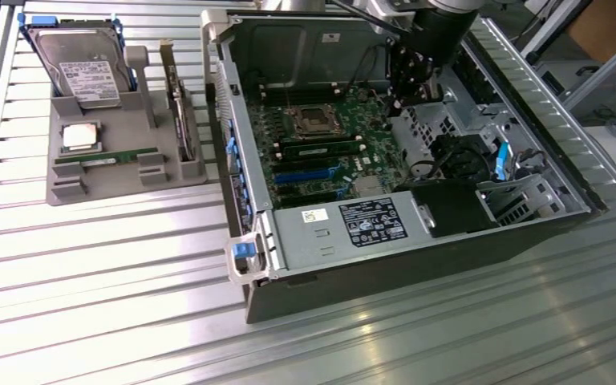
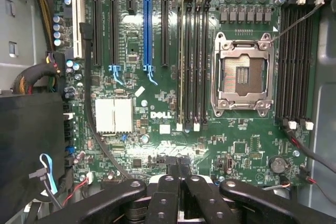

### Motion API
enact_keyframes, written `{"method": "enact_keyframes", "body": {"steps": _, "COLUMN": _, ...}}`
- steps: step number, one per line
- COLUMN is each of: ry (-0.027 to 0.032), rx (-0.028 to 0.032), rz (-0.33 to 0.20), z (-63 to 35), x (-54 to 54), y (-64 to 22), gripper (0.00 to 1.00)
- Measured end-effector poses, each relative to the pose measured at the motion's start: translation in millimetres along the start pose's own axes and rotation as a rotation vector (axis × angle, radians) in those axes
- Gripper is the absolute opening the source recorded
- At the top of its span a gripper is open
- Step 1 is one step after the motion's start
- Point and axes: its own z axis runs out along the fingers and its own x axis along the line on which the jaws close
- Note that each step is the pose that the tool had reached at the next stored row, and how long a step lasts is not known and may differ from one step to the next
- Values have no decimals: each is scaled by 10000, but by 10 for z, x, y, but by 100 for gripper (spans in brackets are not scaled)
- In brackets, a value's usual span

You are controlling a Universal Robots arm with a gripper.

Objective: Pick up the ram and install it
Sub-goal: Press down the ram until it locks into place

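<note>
In the exterior view, the gripper [image 1: 415,76] hangs inside the open computer case [image 1: 415,265], above the motherboard [image 1: 330,152]. One ram [image 1: 322,149] stick already sits in a slot beside the empty CPU socket [image 1: 314,120]; another lies in the grey holder [image 1: 105,172] outside the case, at [image 1: 105,158]. In the wrist view, the fingers [image 2: 170,174] are pressed together, apparently holding nothing, over the board's edge; the seated stick [image 2: 183,61] stands left of the socket [image 2: 242,74].
</note>
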Motion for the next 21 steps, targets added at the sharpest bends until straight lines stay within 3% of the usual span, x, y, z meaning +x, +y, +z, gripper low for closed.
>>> {"method": "enact_keyframes", "body": {"steps": 11, "ry": 35, "rx": 0, "rz": -1, "z": 104, "x": -3, "y": 18, "gripper": 11}}
{"method": "enact_keyframes", "body": {"steps": 21, "ry": 38, "rx": 0, "rz": -1, "z": 180, "x": -4, "y": 134, "gripper": 11}}
